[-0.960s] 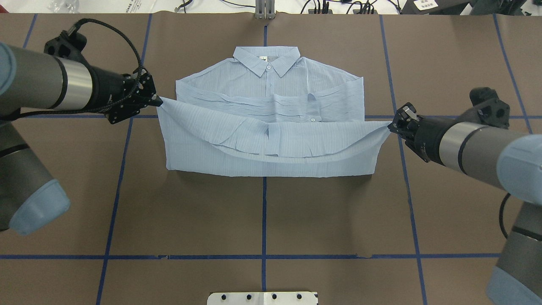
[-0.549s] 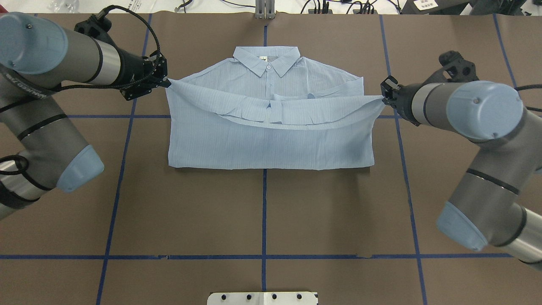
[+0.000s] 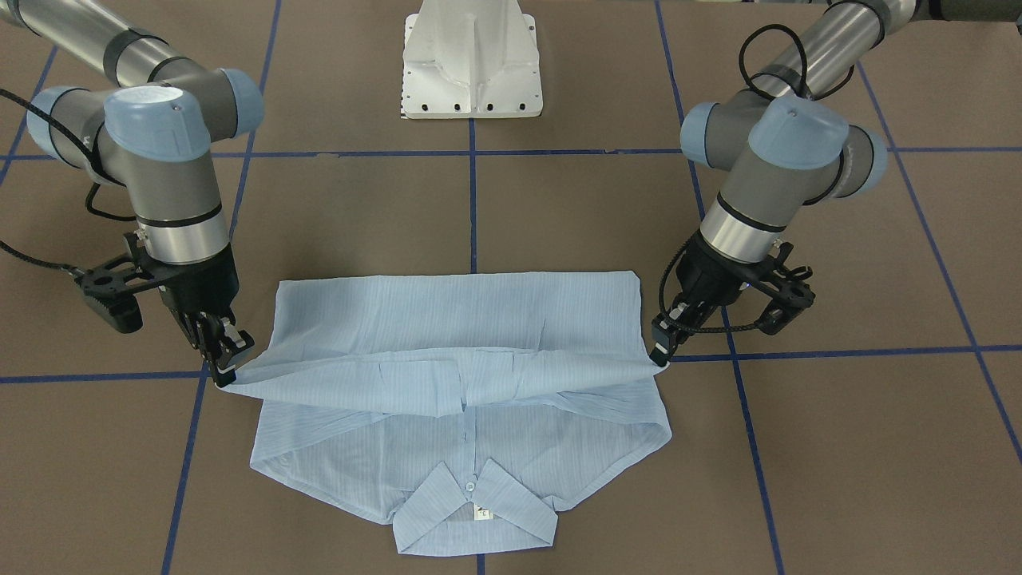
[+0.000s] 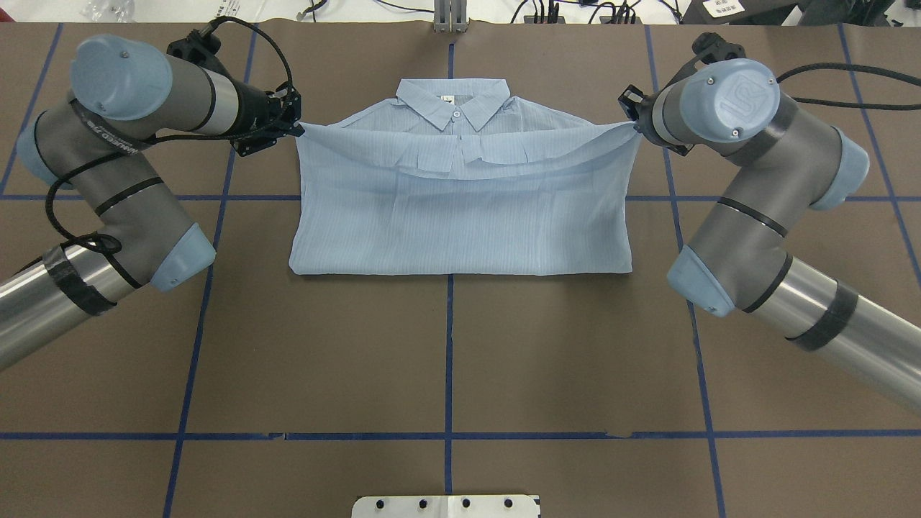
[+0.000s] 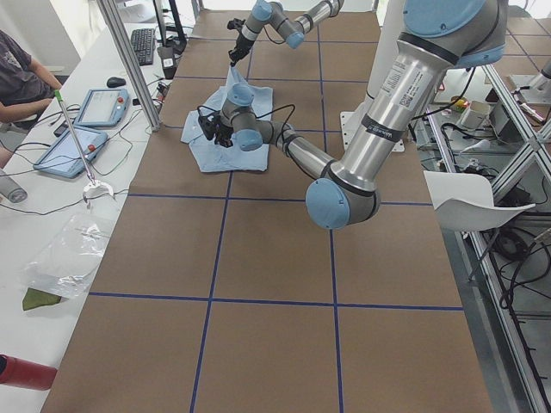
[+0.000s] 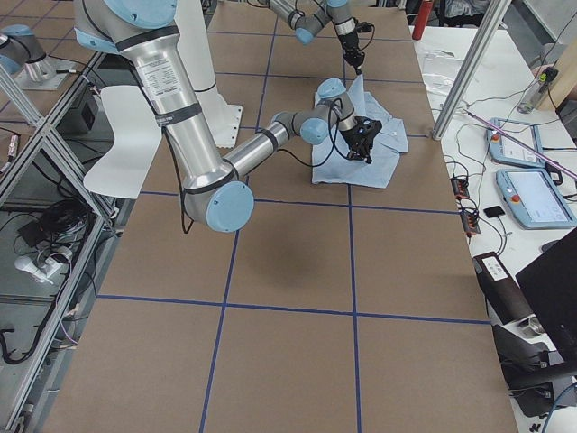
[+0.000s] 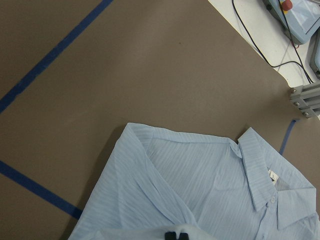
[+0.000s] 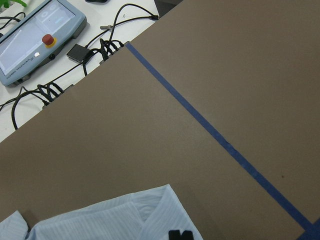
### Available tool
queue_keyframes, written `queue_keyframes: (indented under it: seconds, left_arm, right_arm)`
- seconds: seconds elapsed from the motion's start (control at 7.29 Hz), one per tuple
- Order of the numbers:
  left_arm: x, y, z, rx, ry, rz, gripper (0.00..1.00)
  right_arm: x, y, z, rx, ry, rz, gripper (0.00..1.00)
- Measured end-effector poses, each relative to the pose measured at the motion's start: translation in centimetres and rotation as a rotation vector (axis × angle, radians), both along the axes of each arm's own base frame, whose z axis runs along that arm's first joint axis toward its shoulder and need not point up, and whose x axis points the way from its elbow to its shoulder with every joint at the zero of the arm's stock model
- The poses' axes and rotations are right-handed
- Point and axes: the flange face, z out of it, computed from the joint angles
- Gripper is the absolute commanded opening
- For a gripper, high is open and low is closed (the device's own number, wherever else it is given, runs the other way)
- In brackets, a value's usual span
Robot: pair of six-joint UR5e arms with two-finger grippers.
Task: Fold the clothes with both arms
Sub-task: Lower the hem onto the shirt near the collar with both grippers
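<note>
The light-blue striped shirt [image 4: 460,216] lies front up on the brown table, its collar [image 4: 453,101] at the far side. Its lower part is folded up over the chest, and the lifted hem sags between the two grippers just short of the collar. My left gripper [image 4: 296,129] is shut on the hem's left corner. My right gripper [image 4: 633,124] is shut on its right corner. In the front-facing view the left gripper [image 3: 659,351] and right gripper [image 3: 226,369] hold the edge low above the shirt [image 3: 455,319]. The wrist views show the cloth [image 7: 200,190] [image 8: 115,220] below the fingertips.
The white pedestal base [image 3: 471,72] stands at the near table edge. Blue tape lines [image 4: 449,360] grid the brown surface. Teach pendants and cables [image 8: 40,30] lie beyond the far edge. An operator [image 5: 21,77] sits at the side bench.
Both grippers have carried the hem farther from the robot, toward the collar. The folded layer now covers most of the shirt's chest. Both stay shut on the corners.
</note>
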Motion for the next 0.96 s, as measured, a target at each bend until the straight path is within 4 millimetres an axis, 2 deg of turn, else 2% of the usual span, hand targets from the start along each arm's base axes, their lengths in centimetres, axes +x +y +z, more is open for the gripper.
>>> queue_keyframes:
  seconds: [0.27, 0.55, 0.96]
  left_arm:
    - [1.4, -2.0, 1.9, 0.016, -0.017, -0.027, 0.00]
    - [2.4, -3.8, 2.9, 0.039, -0.039, -0.049, 0.00]
    - [3.8, -6.0, 4.7, 0.062, -0.059, -0.076, 0.00]
  right_arm:
    - [-1.7, -2.4, 0.5, -0.014, 0.036, -0.009, 0.00]
    - [-3.5, -4.5, 1.0, -0.032, 0.068, -0.016, 0.00]
    - [-4.6, -5.9, 2.2, -0.047, 0.110, -0.023, 0.00]
